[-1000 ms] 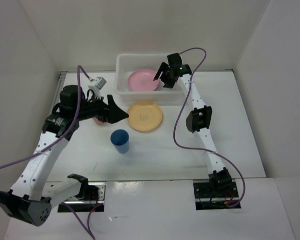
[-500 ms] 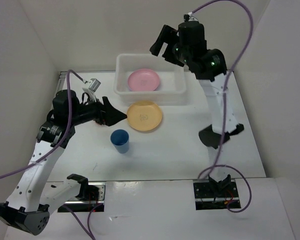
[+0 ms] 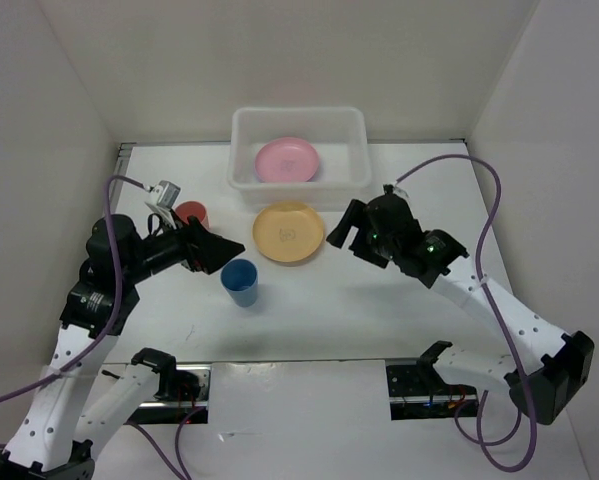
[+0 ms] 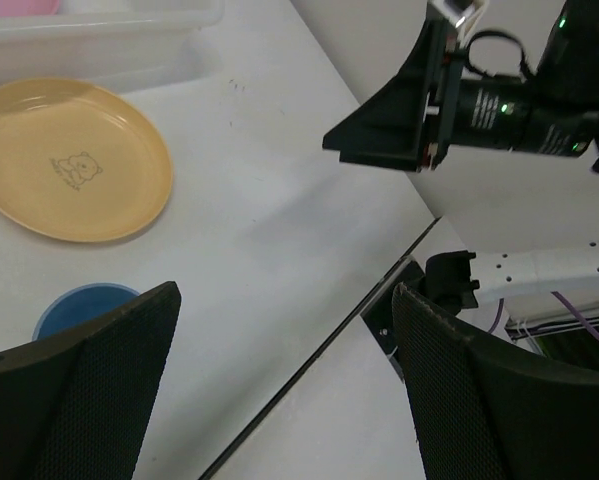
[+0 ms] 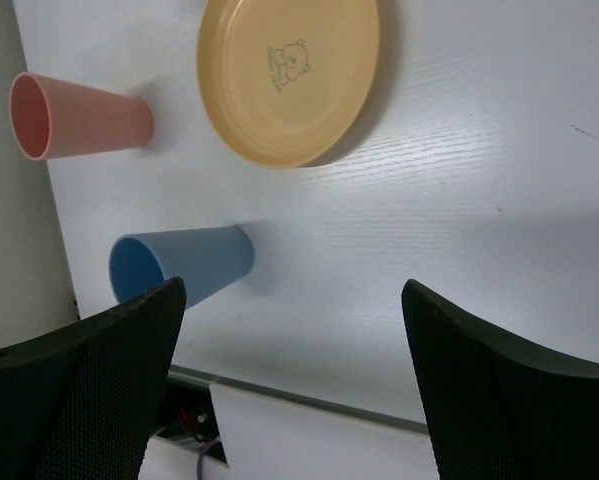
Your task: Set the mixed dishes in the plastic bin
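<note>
The plastic bin (image 3: 354, 150) stands at the back with the pink plate (image 3: 287, 160) inside. The purple plate is not in view. The yellow-orange plate (image 3: 289, 232) lies on the table in front of the bin. The blue cup (image 3: 240, 281) and red cup (image 3: 191, 214) stand left of it. My left gripper (image 3: 229, 248) is open and empty, high above the table near the cups. My right gripper (image 3: 347, 230) is open and empty, right of the yellow plate. The right wrist view shows the yellow plate (image 5: 289, 75), red cup (image 5: 79, 115) and blue cup (image 5: 179, 265) beyond the open gripper (image 5: 294, 390).
The left wrist view shows the yellow plate (image 4: 69, 160), the blue cup's rim (image 4: 84, 305), the bin's front wall (image 4: 109, 30) and the right gripper (image 4: 379, 130) across the table. White walls enclose the table on three sides. The table's near edge (image 4: 309, 360) runs by the arm bases.
My right arm lifted away from the bin, then swung down to the right of the yellow plate. My left arm drew back toward the near left, uncovering the red cup.
</note>
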### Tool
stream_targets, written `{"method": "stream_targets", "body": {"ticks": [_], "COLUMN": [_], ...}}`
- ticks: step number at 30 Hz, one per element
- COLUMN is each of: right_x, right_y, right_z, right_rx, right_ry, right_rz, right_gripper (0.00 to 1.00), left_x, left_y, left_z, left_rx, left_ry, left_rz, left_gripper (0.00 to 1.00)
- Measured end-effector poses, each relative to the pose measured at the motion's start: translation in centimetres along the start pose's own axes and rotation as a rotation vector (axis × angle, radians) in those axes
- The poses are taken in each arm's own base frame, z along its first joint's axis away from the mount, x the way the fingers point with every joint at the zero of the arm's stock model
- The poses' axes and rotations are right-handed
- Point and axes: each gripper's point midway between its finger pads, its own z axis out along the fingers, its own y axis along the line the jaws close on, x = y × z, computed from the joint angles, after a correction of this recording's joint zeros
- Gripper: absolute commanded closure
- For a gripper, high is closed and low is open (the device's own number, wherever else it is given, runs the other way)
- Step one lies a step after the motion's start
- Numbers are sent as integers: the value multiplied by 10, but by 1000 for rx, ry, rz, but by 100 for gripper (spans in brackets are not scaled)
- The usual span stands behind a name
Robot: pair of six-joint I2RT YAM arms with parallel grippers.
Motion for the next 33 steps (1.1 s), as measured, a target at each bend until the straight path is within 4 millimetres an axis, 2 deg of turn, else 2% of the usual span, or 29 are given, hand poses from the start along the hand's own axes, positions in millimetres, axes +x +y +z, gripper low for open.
{"method": "stream_targets", "body": {"ticks": [4,7,13,17,22,29,33], "right_x": [25,35,40,51,83,76,77], "right_y": [-28,-42,-39,-34,-49,-14,-4], "right_z": [21,37,81,130,188,222,229], "right_rx": [-12,-23,-61,-38,15,-147,-186], "right_ry": [-9,-22,-41,10,91,67,62], "right_rz": [66,115,221,253,302,438,515], "right_gripper": [8,8,9,10,12,15,26], "left_x": [2,8,7,6,6,7,7], "left_y": [5,10,11,10,8,8,10], "left_z": [2,5,9,9,9,10,12], "left_rx": [-18,-30,-30,-26,-24,-25,-29], "left_ry": [-2,14,16,9,10,11,17], "left_rz": [-18,-43,-69,-73,-85,-85,-89], "left_gripper": [7,7,7,7,7,7,7]}}
